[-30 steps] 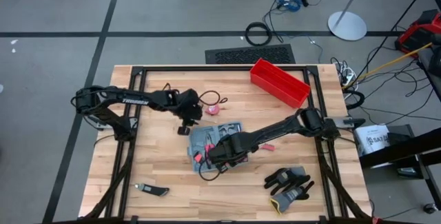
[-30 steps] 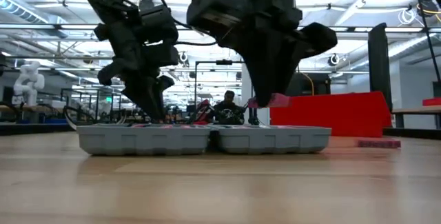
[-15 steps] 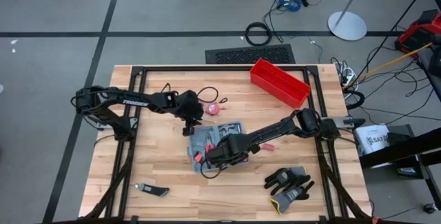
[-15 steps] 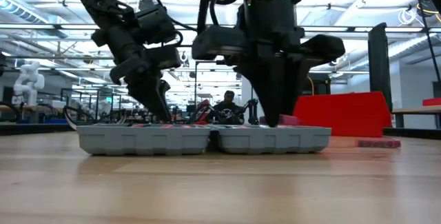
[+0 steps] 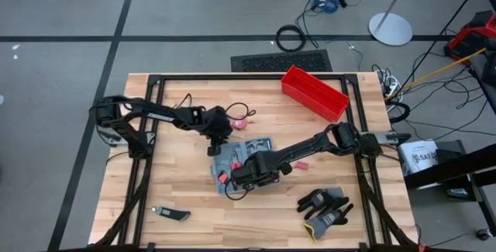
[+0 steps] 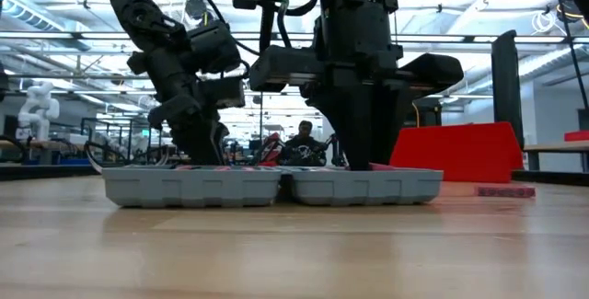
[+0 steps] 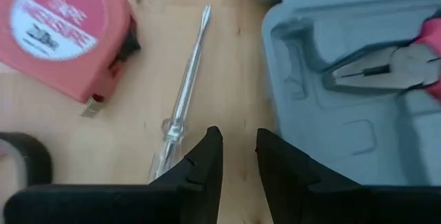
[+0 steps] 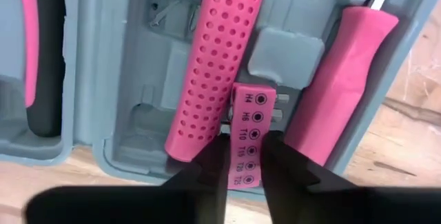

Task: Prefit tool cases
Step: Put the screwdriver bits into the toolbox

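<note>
The tool case (image 5: 242,161) lies open and flat near the middle of the worktop (image 5: 186,198), its two grey moulded halves side by side. In the low view the halves (image 6: 271,187) sit level on the wood. The slots hold a pink perforated handle (image 8: 219,65), a pink screwdriver handle (image 8: 343,72) and a pink bit holder (image 8: 249,131) marked with sizes; another slot holds pliers (image 7: 386,64) with pink grips.

The right claw (image 5: 249,176) is down over the case, its arm reaching in from the worktop's right side, stretched low and angled toward the middle. In the low view it stands almost vertical above the right half. In the right wrist view its fingers (image 8: 207,172) straddle the lower end of the bit holder, narrowly parted and close against its sides; whether they pinch it or have let go I cannot tell.

The left claw (image 5: 217,137) hangs just beside the case's far left corner, its arm bent in from the left edge. Its fingers (image 7: 207,158) stand slightly apart, holding nothing, above bare wood beside a clear-handled screwdriver (image 7: 180,107). A red tape measure (image 7: 62,31) lies just beyond.

Farther out sit a red bin (image 5: 314,91), black gloves (image 5: 325,208) and a utility knife (image 5: 172,214).
</note>
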`<state>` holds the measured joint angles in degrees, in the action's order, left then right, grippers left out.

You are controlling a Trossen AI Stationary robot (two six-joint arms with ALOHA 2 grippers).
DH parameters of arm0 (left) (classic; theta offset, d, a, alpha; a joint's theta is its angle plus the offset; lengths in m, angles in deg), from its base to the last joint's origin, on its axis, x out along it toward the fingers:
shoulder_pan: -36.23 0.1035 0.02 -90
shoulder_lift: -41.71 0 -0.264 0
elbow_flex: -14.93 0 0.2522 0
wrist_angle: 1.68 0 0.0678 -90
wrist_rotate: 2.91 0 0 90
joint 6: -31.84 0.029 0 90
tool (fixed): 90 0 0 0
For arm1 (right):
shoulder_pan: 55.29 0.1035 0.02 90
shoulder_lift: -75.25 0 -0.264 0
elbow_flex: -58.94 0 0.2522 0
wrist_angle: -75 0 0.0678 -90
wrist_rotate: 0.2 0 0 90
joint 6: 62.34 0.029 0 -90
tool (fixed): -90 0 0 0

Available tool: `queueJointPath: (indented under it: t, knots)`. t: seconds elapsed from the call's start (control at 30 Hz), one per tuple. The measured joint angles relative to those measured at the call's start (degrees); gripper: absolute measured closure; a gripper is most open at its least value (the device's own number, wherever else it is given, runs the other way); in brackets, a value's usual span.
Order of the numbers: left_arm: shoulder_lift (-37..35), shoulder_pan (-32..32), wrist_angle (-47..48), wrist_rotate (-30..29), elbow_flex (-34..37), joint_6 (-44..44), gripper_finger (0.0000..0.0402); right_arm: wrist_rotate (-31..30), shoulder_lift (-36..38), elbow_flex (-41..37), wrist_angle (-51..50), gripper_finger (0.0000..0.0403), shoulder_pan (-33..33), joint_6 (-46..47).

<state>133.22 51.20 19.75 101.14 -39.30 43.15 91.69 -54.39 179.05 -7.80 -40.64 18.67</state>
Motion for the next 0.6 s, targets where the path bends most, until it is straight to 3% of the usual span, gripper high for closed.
queueJointPath:
  t: [0.17, 0.27, 0.6]
  knots:
    - [1.7, -0.1, -0.7, 0.2, -0.1, 0.1, 0.0308, 0.0, 0.0, 0.0, -0.1, 0.0267, -0.1, 0.0]
    - [1.7, -0.1, -0.9, 0.3, -0.1, 0.4, 0.0308, 0.0, 0.0, 0.0, -0.1, 0.0245, -0.2, -0.2]
    - [1.8, -0.1, -1.2, 0.3, -0.1, 1.0, 0.0308, -2.0, 3.5, 0.0, -1.3, 0.0266, -0.3, -0.7]
